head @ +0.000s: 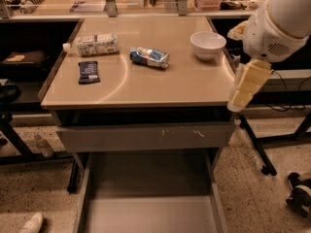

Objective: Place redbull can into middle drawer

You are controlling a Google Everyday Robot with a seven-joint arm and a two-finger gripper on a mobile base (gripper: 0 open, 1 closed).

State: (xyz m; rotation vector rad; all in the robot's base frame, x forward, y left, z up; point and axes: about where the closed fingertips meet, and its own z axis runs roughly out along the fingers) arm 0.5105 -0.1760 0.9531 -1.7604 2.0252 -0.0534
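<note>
Step in hand, as judged: reach and grasp. The can had not been picked up.

The slim, shiny blue-and-silver redbull can (149, 57) lay on its side on the beige tabletop (146, 89), toward the back near the middle, its long axis running roughly left to right and slightly skewed. It touched nothing. A clear white-labelled bottle (92, 44) lay to its left, a flat dark-blue snack bar (89, 72) nearer the front-left, and a white bowl (208, 43) to its right. The can's body looked smooth and round, so it would likely roll if nudged.

The cream-coloured gripper (238, 100) hung beside the table's right edge, pointing down, well apart from the can. It was open. The can was not in it.

For a good grasp: cross in front of the bowl, descend from above, and close across the can's narrow width near its middle, not along its length. The wide, shallow grey metal middle drawer (150, 212) stood pulled out below the scratched grey front panel (146, 136). Release low over its floor.
</note>
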